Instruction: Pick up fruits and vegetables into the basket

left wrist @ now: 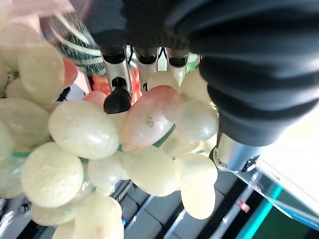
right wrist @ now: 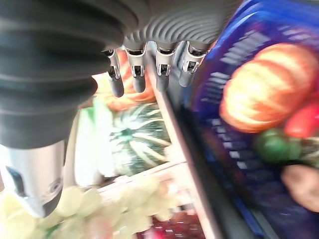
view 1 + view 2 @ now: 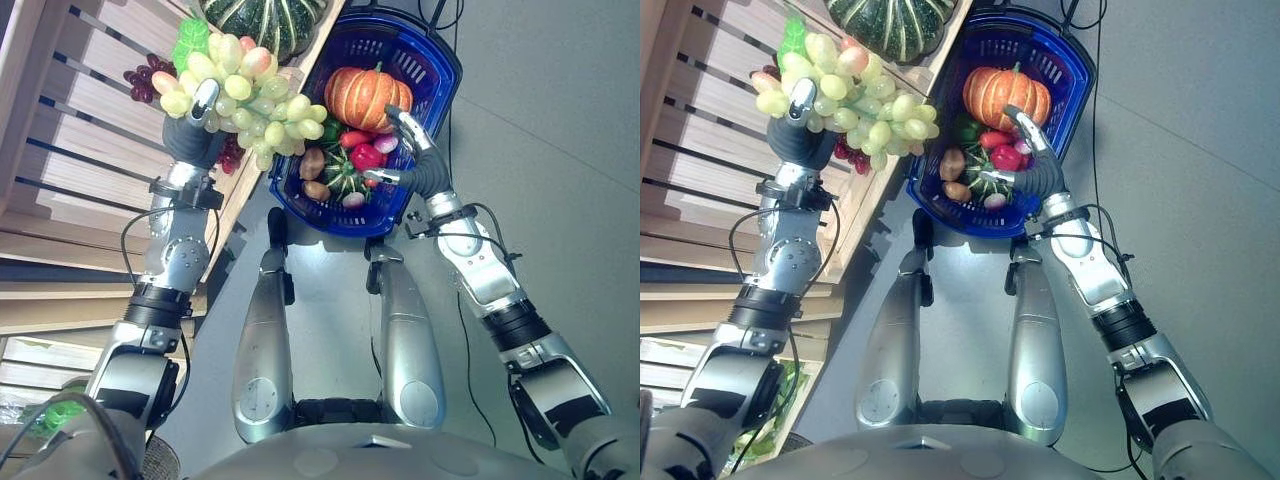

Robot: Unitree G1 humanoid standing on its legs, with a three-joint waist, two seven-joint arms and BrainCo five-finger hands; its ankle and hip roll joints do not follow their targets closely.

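Gripping green grapes (image 3: 245, 95), left hand (image 3: 200, 125) beside basket (image 3: 430, 50).

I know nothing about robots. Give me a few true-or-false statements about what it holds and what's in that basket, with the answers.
1. The left hand holds a bunch of green grapes. True.
2. The blue basket is empty. False: it holds an orange pumpkin and other produce.
3. The right hand is at the basket. True.
4. The grapes already lie in the basket. False: they are held up beside it, by the wooden shelf.
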